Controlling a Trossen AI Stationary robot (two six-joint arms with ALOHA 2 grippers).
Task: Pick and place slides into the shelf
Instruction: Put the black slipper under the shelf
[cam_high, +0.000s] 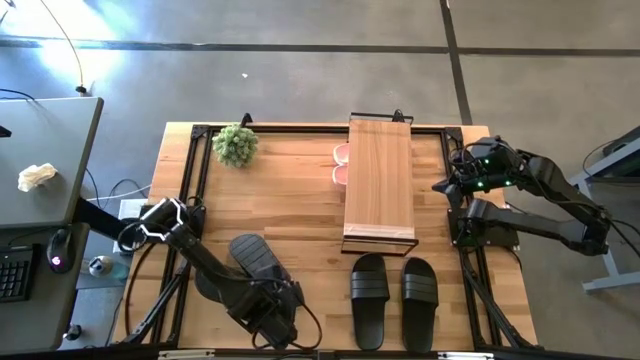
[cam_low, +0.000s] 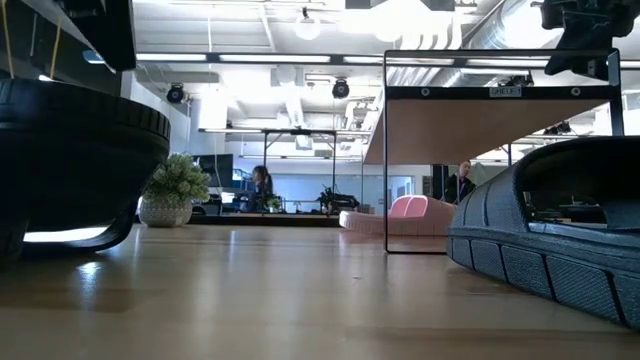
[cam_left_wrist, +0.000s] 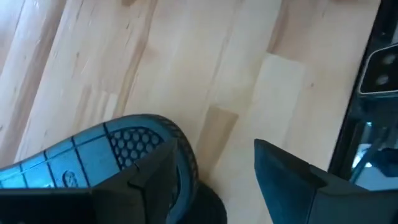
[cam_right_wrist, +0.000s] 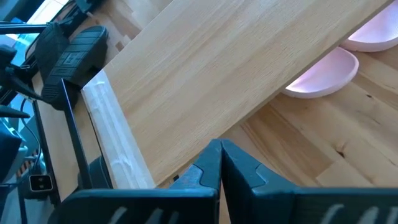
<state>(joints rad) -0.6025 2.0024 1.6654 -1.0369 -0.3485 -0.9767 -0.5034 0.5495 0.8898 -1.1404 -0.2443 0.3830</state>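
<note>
Left gripper (cam_high: 268, 318) at the table's (cam_high: 300, 210) near-left edge, over the heel end of one of two black slides lying together; in the left wrist view its fingers (cam_left_wrist: 155, 180) stand parted, one against the slide's rim (cam_left_wrist: 124, 146) and the other clear of it on bare wood, so the jaws are released or nearly so and the slide rests on the table. This slide's long axis runs obliquely, from the gripper up and away towards the table's left side. Plant (cam_high: 236, 145) at the far-left corner, well apart from the work. Black pair (cam_high: 393, 296) side by side at the near edge, just in front of the shelf's (cam_high: 379, 180) near end, long axes in line with the plank. Shelf in the middle-right, its plank running from far edge to near; the pink pair (cam_high: 341, 165) lies under it, toes showing past its left side, and shows again beneath the plank in the right wrist view (cam_right_wrist: 323, 74). Right gripper (cam_high: 447, 186) waits at the shelf's right side, fingers clenched on nothing. Judgement: the shelf lies to the right of and beyond that slide, and the left arm is much the nearer to it, so the carry should go rightward across the table, with the slide turned to lie along the plank
</note>
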